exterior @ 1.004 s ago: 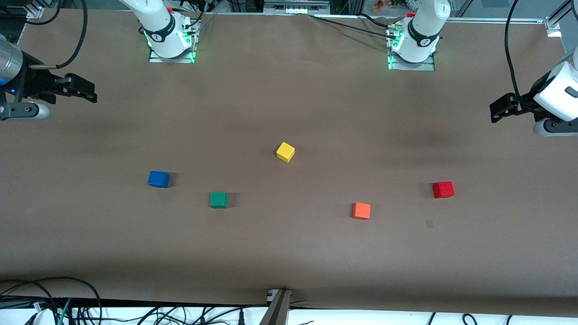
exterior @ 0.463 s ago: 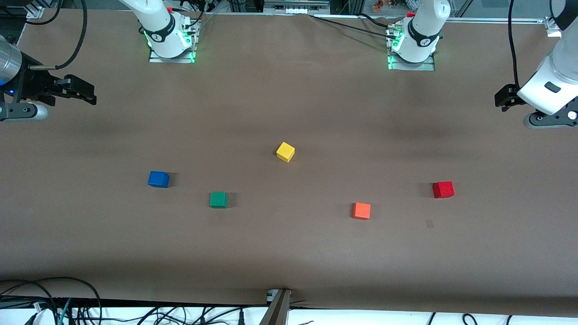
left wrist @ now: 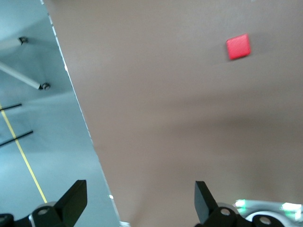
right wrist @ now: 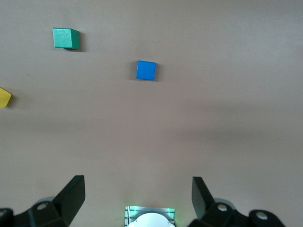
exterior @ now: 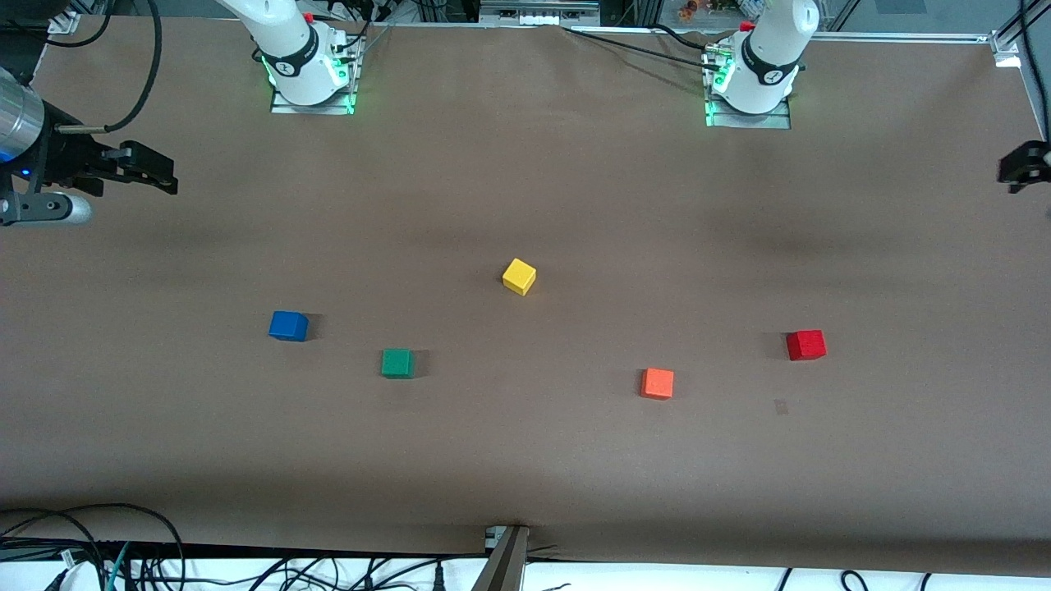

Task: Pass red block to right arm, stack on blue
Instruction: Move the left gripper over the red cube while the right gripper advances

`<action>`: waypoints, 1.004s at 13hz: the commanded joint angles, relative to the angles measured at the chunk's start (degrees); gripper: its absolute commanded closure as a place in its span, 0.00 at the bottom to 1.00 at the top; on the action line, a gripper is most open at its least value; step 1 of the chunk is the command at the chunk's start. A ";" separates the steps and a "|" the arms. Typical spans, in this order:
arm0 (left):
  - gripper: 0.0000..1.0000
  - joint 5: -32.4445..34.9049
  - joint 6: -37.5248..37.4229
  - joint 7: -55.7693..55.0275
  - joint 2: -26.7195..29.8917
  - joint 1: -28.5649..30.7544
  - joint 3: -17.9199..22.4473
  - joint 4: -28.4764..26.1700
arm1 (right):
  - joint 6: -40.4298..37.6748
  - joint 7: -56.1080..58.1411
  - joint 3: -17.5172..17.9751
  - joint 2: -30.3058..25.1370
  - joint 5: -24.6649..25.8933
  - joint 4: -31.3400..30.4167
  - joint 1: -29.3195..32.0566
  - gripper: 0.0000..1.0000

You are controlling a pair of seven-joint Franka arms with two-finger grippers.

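You had two white arms with black joint bands, their bases on metal plates lit green. Your right arm's black slim-fingered gripper followed a shiny silver wrist cylinder with a blue light, black cables looping off it. Your left arm's black claw-like gripper showed only at the picture's edge

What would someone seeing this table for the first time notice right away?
Five small colored blocks dot a wide brown table: the blue block and green block toward the right arm's end, the yellow block in the middle, the orange block and red block toward the left arm's end. The right gripper and the left gripper hang open at the two ends, holding nothing.
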State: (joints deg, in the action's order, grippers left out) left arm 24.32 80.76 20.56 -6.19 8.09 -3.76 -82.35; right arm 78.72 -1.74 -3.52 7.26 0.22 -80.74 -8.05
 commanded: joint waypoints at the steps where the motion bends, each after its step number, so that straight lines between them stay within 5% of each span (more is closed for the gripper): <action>1: 0.00 0.64 2.90 12.53 -3.55 4.90 -0.55 2.81 | -0.14 -0.37 0.27 2.57 -0.92 0.23 0.23 0.00; 6: 0.00 -3.74 8.62 33.80 -11.71 14.65 -0.73 6.66 | 1.70 -0.46 0.27 2.85 -0.92 0.32 0.40 0.00; 13: 0.00 -21.74 12.66 63.95 -25.69 25.20 -0.73 15.29 | 6.27 0.24 0.18 5.74 0.66 0.32 0.58 0.00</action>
State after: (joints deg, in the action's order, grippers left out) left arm 7.28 92.67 76.93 -27.09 30.67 -3.75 -71.33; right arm 83.71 -1.79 -3.55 11.87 0.34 -80.80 -7.76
